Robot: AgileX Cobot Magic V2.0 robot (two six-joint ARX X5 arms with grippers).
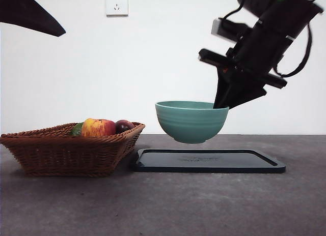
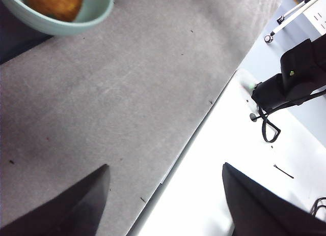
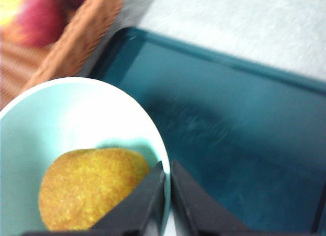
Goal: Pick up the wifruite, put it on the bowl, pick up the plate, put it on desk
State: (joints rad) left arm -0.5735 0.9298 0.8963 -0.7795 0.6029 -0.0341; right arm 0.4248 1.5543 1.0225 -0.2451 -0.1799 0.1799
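The teal bowl [image 1: 191, 121] hangs just above a flat dark rectangular tray [image 1: 209, 161], the only plate-like thing in view. My right gripper [image 1: 221, 105] comes down from the upper right and is shut on the bowl's right rim. In the right wrist view, one jaw of that gripper [image 3: 167, 167] is inside the bowl [image 3: 76, 114] and one outside. The brown wifruite [image 3: 91, 187] lies inside the bowl. In the left wrist view, my left gripper [image 2: 165, 167] is open and empty over the desk [image 2: 127, 93], far from the bowl [image 2: 97, 15] and wifruite [image 2: 55, 3].
A brown wicker basket [image 1: 66, 154] stands left of the tray, close to its corner. It holds a red-yellow apple [image 1: 97, 127] and a dark purple fruit [image 1: 124, 125]. The left arm shows as a black tip [image 1: 30, 15] at the top left. The grey desk [image 1: 163, 205] stretches in front.
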